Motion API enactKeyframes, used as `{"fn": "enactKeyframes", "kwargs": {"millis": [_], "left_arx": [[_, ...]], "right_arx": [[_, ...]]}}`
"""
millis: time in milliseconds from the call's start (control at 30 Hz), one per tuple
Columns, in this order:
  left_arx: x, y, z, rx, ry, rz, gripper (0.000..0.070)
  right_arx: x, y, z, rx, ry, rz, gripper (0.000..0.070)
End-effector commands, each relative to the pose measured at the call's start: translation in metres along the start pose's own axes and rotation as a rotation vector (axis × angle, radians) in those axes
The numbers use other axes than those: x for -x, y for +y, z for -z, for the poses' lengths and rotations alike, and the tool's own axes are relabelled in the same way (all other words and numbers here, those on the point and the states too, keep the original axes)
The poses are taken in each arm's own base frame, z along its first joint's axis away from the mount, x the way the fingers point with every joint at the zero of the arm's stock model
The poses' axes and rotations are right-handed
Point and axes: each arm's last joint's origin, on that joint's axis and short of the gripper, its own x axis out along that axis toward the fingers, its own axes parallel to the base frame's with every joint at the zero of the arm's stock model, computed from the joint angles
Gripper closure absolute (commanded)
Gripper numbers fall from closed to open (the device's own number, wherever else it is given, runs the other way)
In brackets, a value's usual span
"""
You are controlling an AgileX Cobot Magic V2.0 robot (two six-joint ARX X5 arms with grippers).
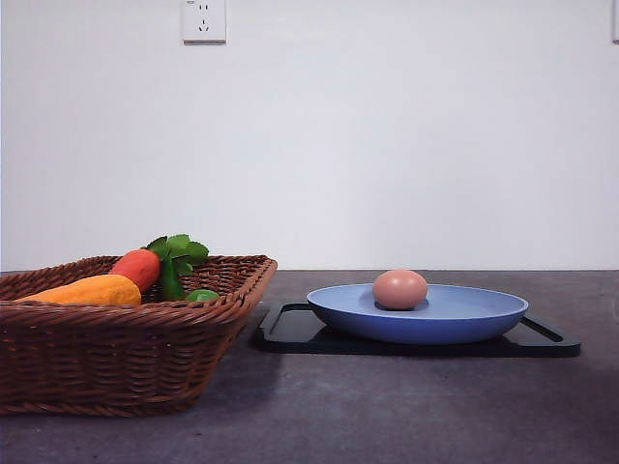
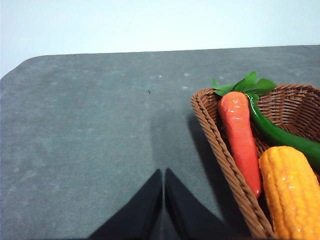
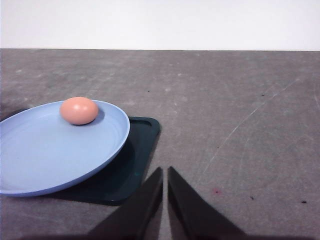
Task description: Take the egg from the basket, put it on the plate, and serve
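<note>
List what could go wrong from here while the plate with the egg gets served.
1. The egg lies loose on the smooth blue plate, off-centre toward one side in the right wrist view; tilting or jerking the plate may roll it off.
2. The plate sits on a black tray and overhangs it; lifting the plate could drag or tip the tray.
3. The right tool looks shut, so it must open before gripping the rim.

The left gripper (image 2: 163, 200) has its two black fingers pressed together over the gray table (image 2: 90, 125). At 3 o'clock sits the basket (image 2: 220, 150), holding a carrot (image 2: 241, 135), yellow corn (image 2: 292, 192) and a green pepper (image 2: 277, 132).
</note>
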Motion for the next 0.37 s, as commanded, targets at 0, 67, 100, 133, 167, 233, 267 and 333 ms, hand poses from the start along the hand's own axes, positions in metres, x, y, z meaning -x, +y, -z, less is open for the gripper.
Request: {"fn": "enactKeyframes", "kwargs": {"millis": [0, 67, 100, 133, 167, 233, 267, 333], "left_arx": [[-0.0026, 0.0002, 0.0075, 0.005, 0.01, -0.004, 0.07], [-0.0026, 0.0002, 0.0075, 0.005, 0.01, -0.004, 0.07], [-0.0026, 0.0002, 0.0075, 0.005, 0.01, -0.004, 0.07], [-0.0026, 0.0002, 0.0075, 0.005, 0.01, -0.004, 0.07], [-0.0026, 0.0002, 0.0075, 0.005, 0.01, -0.004, 0.07], [-0.0026, 0.0002, 0.0075, 0.005, 0.01, -0.004, 0.07], [-0.0026, 0.0002, 0.0075, 0.005, 0.01, -0.004, 0.07], [-0.0026, 0.0002, 0.0075, 0.005, 0.01, -0.004, 0.07]], "right_arx": [[-0.0005, -0.0003, 0.0018, -0.015, 0.003, 0.004, 0.07], [-0.0005, -0.0003, 0.0018, -0.015, 0.003, 0.004, 0.07], [-0.0005, -0.0003, 0.0018, -0.015, 0.003, 0.004, 0.07], [-0.0005, -0.0003, 0.0018, -0.015, 0.003, 0.004, 0.07], [-0.0005, -0.0003, 0.0018, -0.015, 0.003, 0.004, 0.07], [-0.0005, -0.0003, 0.0018, -0.015, 0.003, 0.004, 0.07], [-0.0005, -0.0003, 0.0018, -0.015, 0.003, 0.004, 0.07], [-0.0005, -0.0003, 0.0018, -0.015, 0.003, 0.004, 0.07]]}}
